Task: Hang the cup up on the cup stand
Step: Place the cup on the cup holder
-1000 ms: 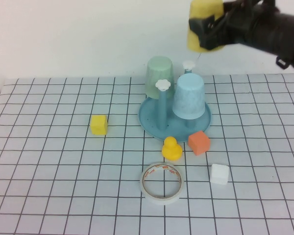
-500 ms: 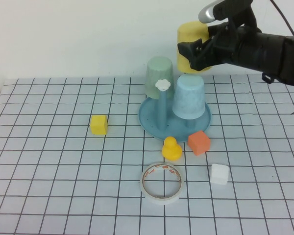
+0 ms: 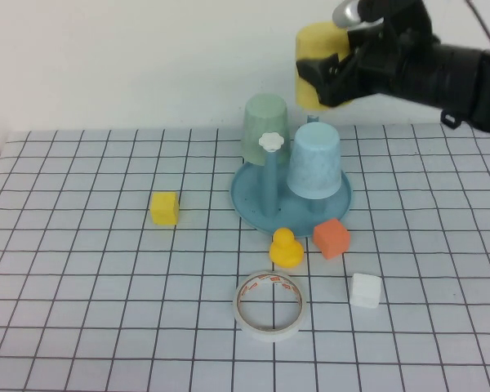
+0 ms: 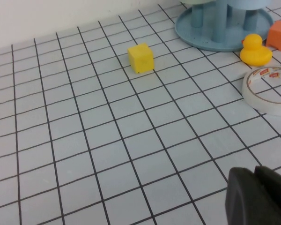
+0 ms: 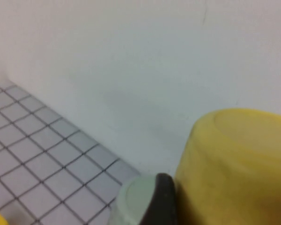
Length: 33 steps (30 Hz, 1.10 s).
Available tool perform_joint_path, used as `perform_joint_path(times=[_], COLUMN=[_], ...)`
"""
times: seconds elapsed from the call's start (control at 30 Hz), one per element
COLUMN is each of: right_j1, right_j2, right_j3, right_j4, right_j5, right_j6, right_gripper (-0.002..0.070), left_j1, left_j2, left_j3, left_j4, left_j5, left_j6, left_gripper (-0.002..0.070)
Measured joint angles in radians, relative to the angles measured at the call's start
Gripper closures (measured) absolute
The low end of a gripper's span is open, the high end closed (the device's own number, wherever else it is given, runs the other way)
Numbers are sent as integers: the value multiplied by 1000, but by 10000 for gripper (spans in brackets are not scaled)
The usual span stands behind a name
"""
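Note:
The yellow cup [image 3: 317, 57] hangs upside down in the air, above and just behind the cup stand [image 3: 253, 204]. My right gripper [image 3: 331, 80] holds it from the right. In the right wrist view the cup [image 5: 239, 164] fills the lower corner beside one dark finger [image 5: 160, 201]. The blue-teal stand has a front peg with a white flower knob [image 3: 270, 141]. It carries a pale green cup [image 3: 266, 126] and a light blue cup [image 3: 314, 161]. My left gripper [image 4: 257, 197] is well above the bare near-left table, fingers together and empty. It is out of the high view.
A yellow cube [image 3: 164, 207] lies left of the stand. A yellow duck [image 3: 286, 247] and an orange cube [image 3: 332, 238] sit against its front. A tape roll [image 3: 269, 305] and a white cube [image 3: 366, 290] lie nearer. A white wall stands behind the gridded table.
My right gripper carried the yellow cup left and down towards the stand, then lifted it slightly. Everything on the table stayed put.

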Motion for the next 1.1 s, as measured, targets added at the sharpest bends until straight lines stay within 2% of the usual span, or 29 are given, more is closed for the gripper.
perform_joint_path(times=[0.5,0.77,0.87,1.03,1.1], right_j1=[0,0,0,0,0], right_j2=[-85,-90,-92,-94,-94], right_j3=[-48,-48,-48,-80,-85], right_j4=[0,0,-159,-906,-1143], right_j5=[-39,-141,-168,-60,-66], right_j6=[9,37,247,1100,1406], right_gripper=[85,85,85,85,85], left_j1=[0,0,0,0,0], left_j2=[0,0,0,0,0], left_j3=[10,10,10,12,12], left_j4=[1,2,2,2,2], left_j5=[-25,-25,-25,-25,-28], left_j6=[4,4,8,8,8], left_gripper=[675,675,675,675,675])
